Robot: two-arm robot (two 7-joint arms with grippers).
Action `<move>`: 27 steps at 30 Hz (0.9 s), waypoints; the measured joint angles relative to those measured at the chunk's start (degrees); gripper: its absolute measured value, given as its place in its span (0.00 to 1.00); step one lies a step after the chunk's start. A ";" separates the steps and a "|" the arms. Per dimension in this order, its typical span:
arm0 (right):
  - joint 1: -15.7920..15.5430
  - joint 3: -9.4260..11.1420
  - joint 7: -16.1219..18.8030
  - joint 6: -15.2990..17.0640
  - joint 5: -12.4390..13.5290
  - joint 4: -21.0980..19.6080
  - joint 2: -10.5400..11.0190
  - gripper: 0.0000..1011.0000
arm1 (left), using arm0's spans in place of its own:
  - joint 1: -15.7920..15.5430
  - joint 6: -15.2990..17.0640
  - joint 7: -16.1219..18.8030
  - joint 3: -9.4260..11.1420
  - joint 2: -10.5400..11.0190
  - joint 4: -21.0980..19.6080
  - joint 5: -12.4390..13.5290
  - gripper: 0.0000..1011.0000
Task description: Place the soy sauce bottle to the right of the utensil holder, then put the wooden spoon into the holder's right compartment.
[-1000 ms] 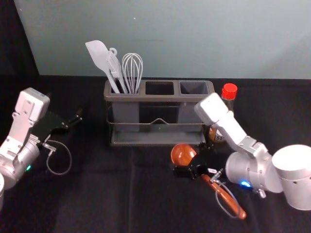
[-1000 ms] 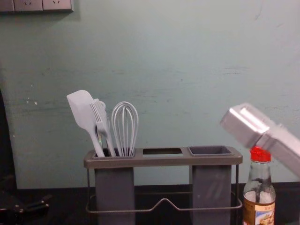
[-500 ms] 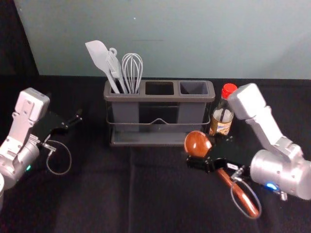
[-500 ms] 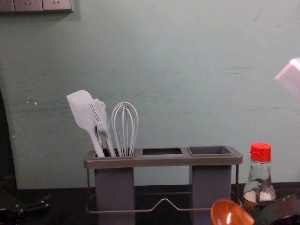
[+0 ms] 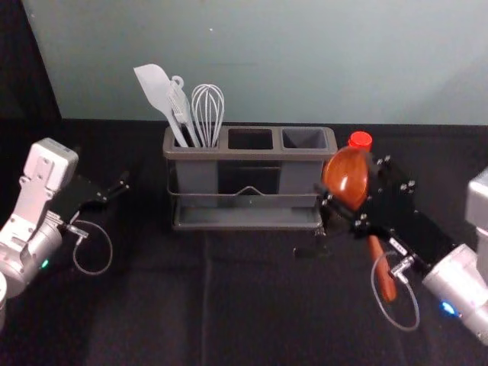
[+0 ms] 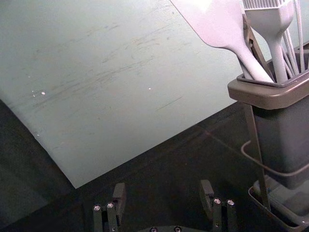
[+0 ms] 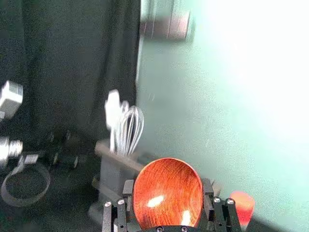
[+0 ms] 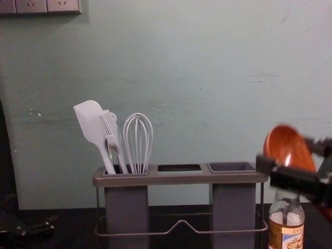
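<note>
With the soy sauce bottle (image 8: 286,236) standing right of the utensil holder (image 8: 179,179), spoon placement is in hand: the wooden spoon (image 8: 287,146) is clamped bowl-up by the right gripper (image 7: 168,187), near the bottle. Its handle (image 5: 383,271) must next be brought over the right compartment (image 5: 304,139). The left gripper (image 6: 163,187) is parked left, fingers (image 6: 119,195) apart.

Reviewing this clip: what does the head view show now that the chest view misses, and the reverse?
Head view: the soy sauce bottle's red plastic cap, the grey holder's low front tray, the end of the reddish-brown wooden spoon's handle, and the left arm's silver forearm.

Chest view: the bottle's printed paper label and the pale socket panel high on the wall.

Both: the right claw gripping the spoon near its bowl, the left claw, the holder's top, and the white spatula and wire whisk in its left compartment.
</note>
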 joint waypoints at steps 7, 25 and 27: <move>-1.68 0.73 -2.30 -14.22 -2.85 3.16 -3.89 0.83 | 0.00 0.00 0.00 0.00 0.00 0.00 0.00 0.99; -1.76 0.80 -2.46 -15.60 -3.40 3.83 -4.64 0.83 | 0.00 0.00 0.00 0.00 0.01 0.00 0.00 0.99; -1.76 0.80 -2.47 -15.60 -3.40 3.82 -4.64 0.83 | 0.00 0.00 0.00 0.00 0.01 0.00 0.00 0.99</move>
